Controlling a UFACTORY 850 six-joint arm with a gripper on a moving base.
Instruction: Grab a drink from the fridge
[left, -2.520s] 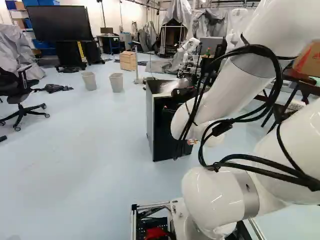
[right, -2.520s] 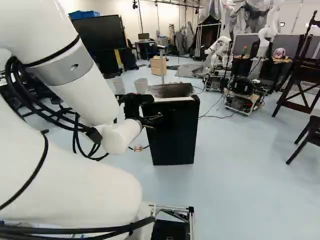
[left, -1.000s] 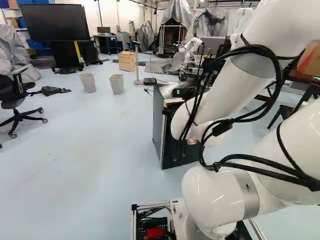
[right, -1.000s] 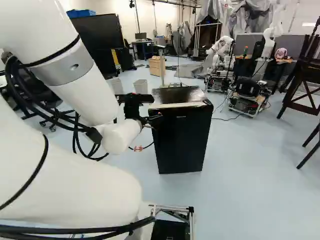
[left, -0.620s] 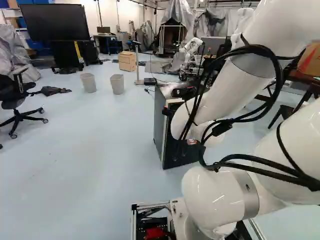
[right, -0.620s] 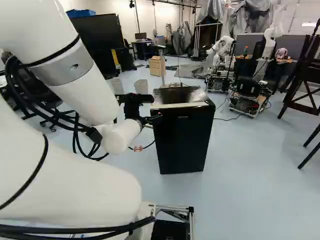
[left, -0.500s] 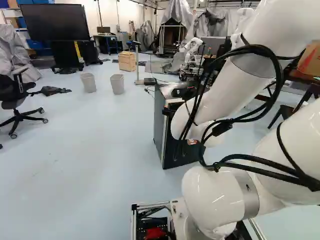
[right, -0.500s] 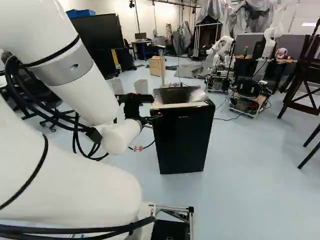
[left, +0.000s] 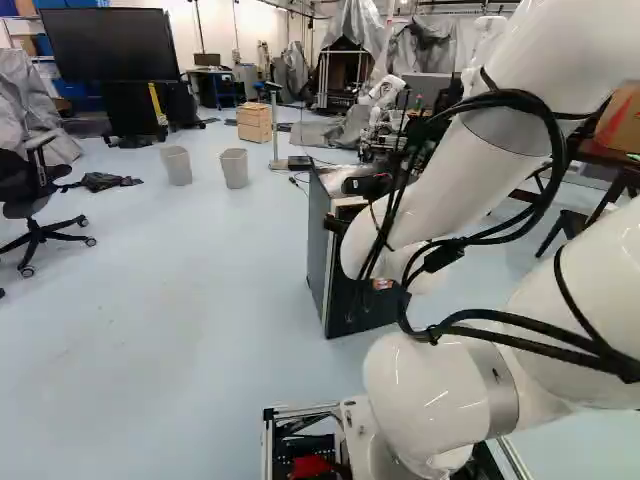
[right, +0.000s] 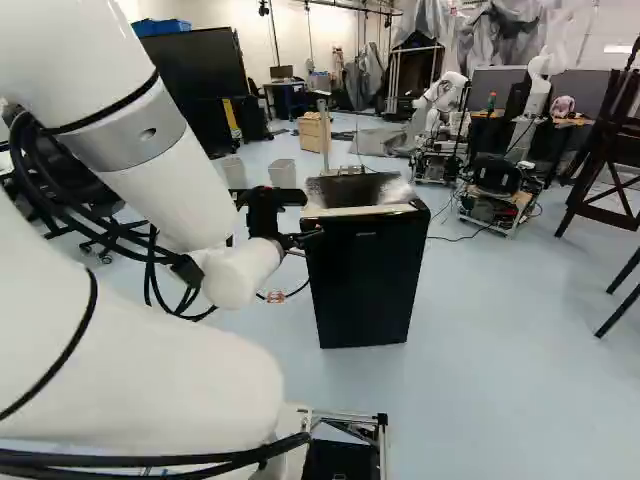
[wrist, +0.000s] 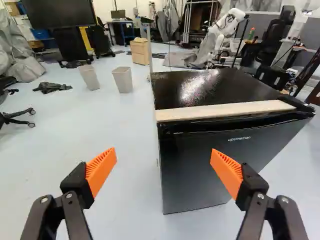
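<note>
Base (left: 267, 440): driven to a new spot, so the whole room has shifted around us; the arm (right: 170, 190) keeps much the same pose above its joint (left: 390, 455).
Pincer (wrist: 164, 152): spread wide, orange pads (wrist: 101, 170) facing each other, gripping nothing.
Mini fridge (wrist: 215, 85): right there at one o'clock from the pincer, black, wooden strip (wrist: 220, 110) along its top front.
Door (wrist: 192, 165): shut! Opening it looks like the step in hand.
Drink: out of sight, presumably behind that door.
Hinge cover (wrist: 299, 103): seemingly the block at two o'clock, so the free edge (wrist: 161, 175) should be the one at twelve.
Best play: creep in, hook one finger behind that free edge, then draw back in an arc about the hinge, base backing gently.
Danger: a straight shove could slide the cabinet, and riding high could knock the strip.
Wastebaskets (wrist: 123, 80): eleven o'clock, well beyond.
</note>
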